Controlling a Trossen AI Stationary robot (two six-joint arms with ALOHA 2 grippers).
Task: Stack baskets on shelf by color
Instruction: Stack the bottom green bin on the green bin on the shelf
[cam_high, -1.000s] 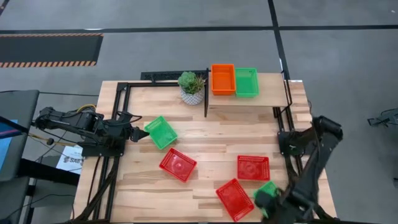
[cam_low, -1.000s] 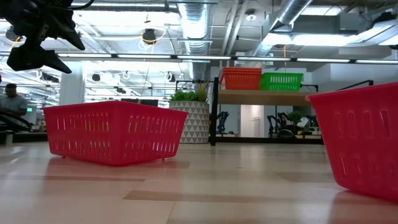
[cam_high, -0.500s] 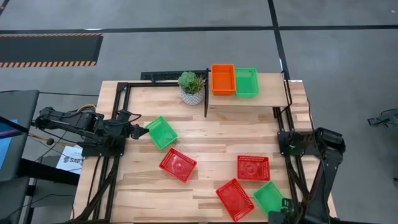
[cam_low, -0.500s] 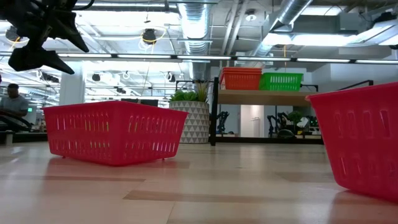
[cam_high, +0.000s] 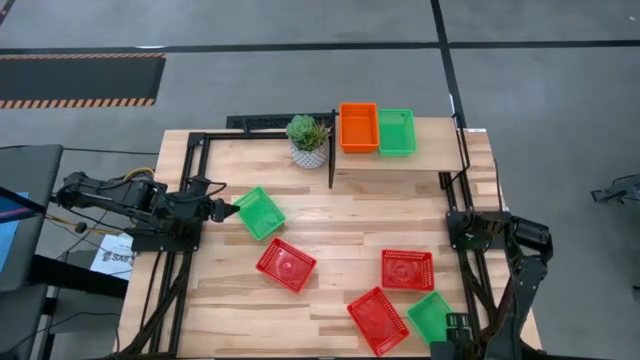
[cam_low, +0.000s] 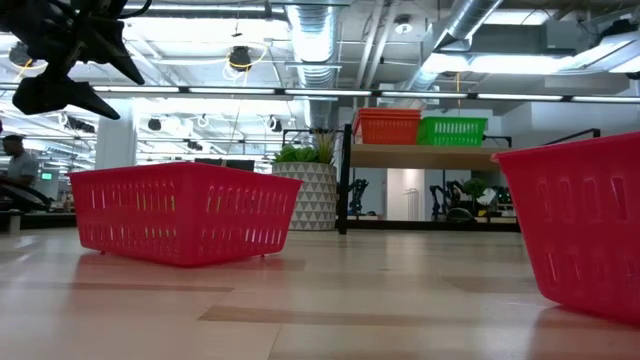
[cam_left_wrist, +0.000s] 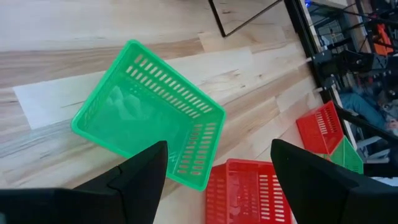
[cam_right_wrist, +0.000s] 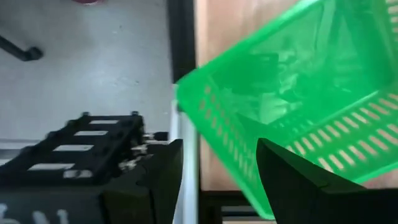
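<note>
Right gripper (cam_right_wrist: 214, 180), fingers spread wide and empty, sat at the wooden table's front right corner against the rim of a green plastic mesh basket (cam_high: 433, 317), so pickup looked in hand, next needing a closed grip and carry to the raised wooden shelf (cam_high: 440, 160); left gripper (cam_left_wrist: 217, 180) hung open over another green mesh basket (cam_left_wrist: 149, 140) near the left edge.

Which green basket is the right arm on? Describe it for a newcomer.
Start at the wooden plank tabletop and go to its near right corner. The green plastic mesh basket there lies beside two red mesh baskets; the other loose green one sits far left.
</note>
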